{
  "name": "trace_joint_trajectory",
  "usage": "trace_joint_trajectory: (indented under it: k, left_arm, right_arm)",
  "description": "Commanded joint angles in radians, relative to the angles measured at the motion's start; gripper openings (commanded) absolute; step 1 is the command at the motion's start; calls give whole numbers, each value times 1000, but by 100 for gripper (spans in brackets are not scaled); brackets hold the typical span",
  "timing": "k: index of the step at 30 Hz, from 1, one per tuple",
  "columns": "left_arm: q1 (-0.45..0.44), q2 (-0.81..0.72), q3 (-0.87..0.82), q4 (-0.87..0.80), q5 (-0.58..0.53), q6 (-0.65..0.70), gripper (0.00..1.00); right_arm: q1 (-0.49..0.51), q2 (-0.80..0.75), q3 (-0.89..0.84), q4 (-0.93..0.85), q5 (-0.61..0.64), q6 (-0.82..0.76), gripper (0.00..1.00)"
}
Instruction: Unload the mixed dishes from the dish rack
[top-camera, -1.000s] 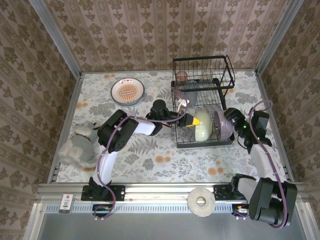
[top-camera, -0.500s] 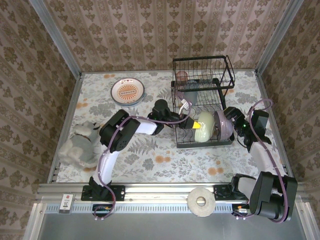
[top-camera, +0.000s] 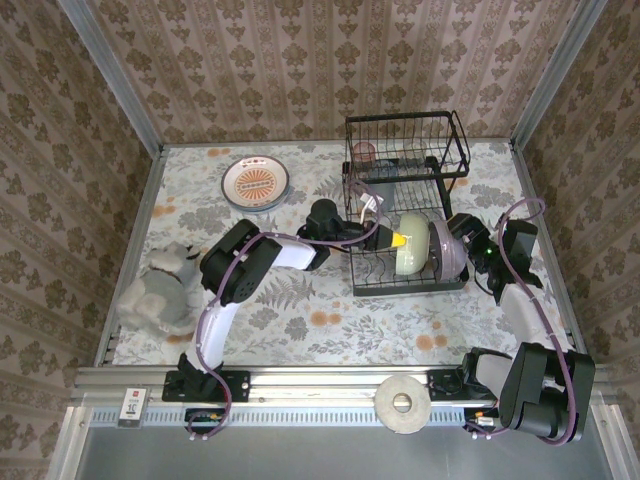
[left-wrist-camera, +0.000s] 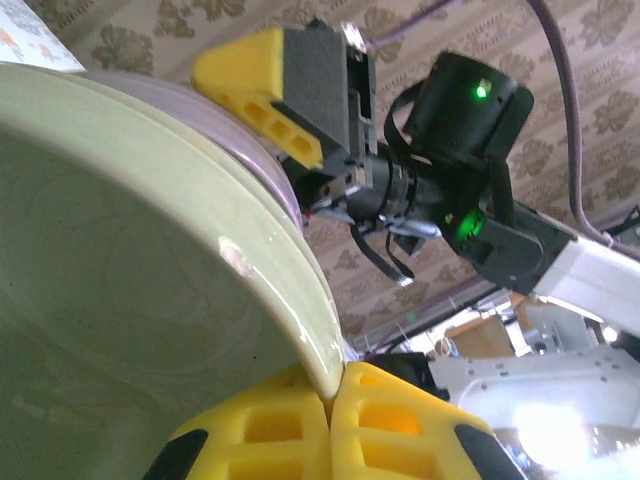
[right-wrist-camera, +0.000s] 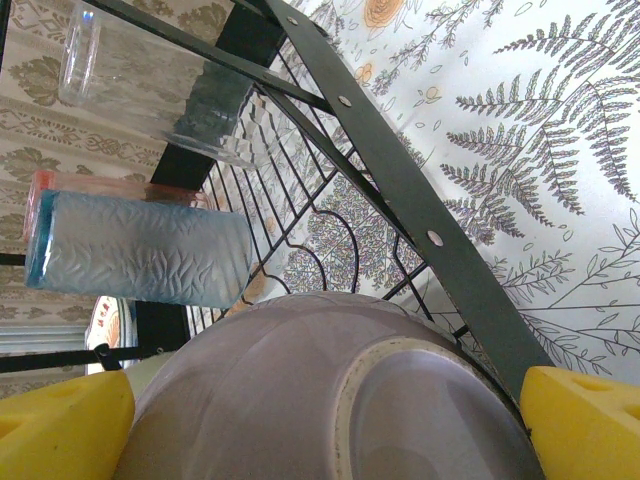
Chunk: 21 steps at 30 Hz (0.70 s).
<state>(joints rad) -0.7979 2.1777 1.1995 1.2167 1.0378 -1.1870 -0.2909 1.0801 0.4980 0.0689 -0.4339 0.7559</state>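
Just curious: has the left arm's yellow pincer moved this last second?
Yes. The left pincer, pinching the green bowl's rim, has moved only slightly, staying at the dish rack.

You face a table under a white cloth printed with grey ferns and orange flowers, walled on three sides by tan damask wallpaper, with an aluminium rail along its near edge.

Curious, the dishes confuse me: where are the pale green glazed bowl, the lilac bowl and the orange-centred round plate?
pale green glazed bowl (left-wrist-camera: 150, 270), left wrist view, inner surface.
lilac bowl (right-wrist-camera: 250, 400), right wrist view, outer wall.
orange-centred round plate (top-camera: 255, 183), top view, centre.
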Motion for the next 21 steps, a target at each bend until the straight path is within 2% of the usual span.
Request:
trace_joint_trajectory:
  k: [1, 21]
  left_arm:
    - [2, -55, 40, 83, -105, -33, 0]
    - [15, -243, -24, 81, -194, -8, 0]
  right_arm:
    - [0, 15, -33, -95, 4, -16, 100]
    - [-10, -97, 22, -228, 67, -51, 100]
